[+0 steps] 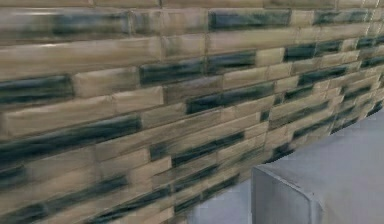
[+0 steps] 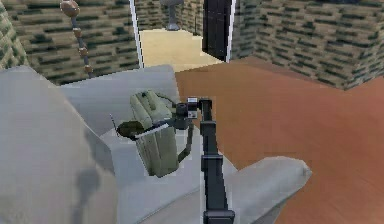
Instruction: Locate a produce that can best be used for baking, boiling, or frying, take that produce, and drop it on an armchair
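The arm (image 2: 210, 170) rose from the arm side view's bottom edge, across the grey armchair (image 2: 55, 150). The end effector (image 2: 172, 118) showed at the seat, against one olive bag-like object (image 2: 157, 152) lying in the chair. Whether it grasped anything could not be told. A small dark blob (image 2: 128, 128) showed over the left edge of the bag-like object, and it could not be confirmed as the produce. Beyond the chair lay a wooden floor (image 2: 300, 120), then brick walls (image 2: 310, 40) and a doorway (image 2: 185, 45).
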You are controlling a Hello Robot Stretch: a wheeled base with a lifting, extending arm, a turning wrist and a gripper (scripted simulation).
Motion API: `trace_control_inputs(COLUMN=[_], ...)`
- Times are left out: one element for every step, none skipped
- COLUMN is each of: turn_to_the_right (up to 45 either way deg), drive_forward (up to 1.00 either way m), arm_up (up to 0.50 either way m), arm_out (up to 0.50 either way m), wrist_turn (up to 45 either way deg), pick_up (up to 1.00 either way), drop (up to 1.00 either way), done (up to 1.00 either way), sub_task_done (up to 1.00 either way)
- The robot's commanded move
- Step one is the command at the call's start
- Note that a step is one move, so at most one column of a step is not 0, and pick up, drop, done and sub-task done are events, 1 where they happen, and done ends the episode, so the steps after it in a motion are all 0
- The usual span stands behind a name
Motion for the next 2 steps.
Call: trace_control_inputs(turn_to_the_right=[0.0, 0.0], drive_forward=[0.0, 0.0], arm_up=[0.0, 0.1], arm_out=[0.0, 0.0], wrist_turn=[0.0, 0.0], pick_up=[0.0, 0.0], drop=[1.0, 0.0], done=[0.0, 0.0], sub_task_done=[0.0, 0.0])
